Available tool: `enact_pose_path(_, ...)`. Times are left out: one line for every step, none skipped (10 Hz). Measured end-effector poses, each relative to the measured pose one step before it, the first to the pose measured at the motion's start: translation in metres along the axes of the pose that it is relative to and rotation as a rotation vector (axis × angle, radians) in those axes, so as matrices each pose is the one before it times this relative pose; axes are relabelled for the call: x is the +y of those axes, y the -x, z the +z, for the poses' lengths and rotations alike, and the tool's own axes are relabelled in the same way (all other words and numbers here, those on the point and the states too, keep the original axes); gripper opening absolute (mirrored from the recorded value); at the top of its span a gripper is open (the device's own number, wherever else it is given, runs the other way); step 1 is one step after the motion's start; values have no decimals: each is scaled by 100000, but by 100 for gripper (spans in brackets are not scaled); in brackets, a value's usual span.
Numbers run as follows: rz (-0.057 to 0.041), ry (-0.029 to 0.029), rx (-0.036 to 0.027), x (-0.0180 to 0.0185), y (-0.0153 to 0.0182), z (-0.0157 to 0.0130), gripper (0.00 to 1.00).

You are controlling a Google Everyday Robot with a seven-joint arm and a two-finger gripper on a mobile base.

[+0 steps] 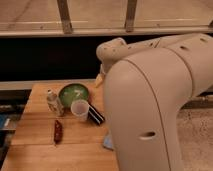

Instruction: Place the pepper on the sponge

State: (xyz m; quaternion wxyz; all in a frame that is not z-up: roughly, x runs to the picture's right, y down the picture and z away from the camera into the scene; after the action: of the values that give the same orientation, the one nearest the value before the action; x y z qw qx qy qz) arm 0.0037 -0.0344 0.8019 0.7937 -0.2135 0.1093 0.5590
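The robot's white arm (pixel 155 100) blocks the right half of the wooden table (pixel 30 150) and all but a corner of the sponge (pixel 107 144). The gripper (pixel 99 79), barely showing beside the bowl (pixel 74 93), is open and empty. The pepper (pixel 57 131) lies on bare wood, front left.

Robot arm (pixel 165 100) in close-up: smooth, rounded off-white shells, with small dark oval recesses dotted along the upper link and one more on the broad lower casing. A rounded joint cap (pixel 112 50) ends the link. The gripper lies hidden behind the casing; just below the cap, a pale yellow tip (pixel 100 79) pokes out.
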Motion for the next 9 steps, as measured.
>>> enact_pose_path(-4122,1106,-807,2634,93,-708,80)
enact_pose_path(-2669,1179,-14,2446,35,-265,80)
enact_pose_path(-4468,256,137,2929,-31,-302,80)
enact_pose_path(-2714,-83,197,1638,-99,-138,80)
enact_pose_path(-289,-104,78,121,-56,-26,80)
enact_pose_path(259,-198,69,-242,-99,14,80)
enact_pose_path(-83,86,1,89,27,2,80)
enact_pose_path(-159,9,16,108,55,7,80)
enact_pose_path(264,-224,286,-72,-19,61,80)
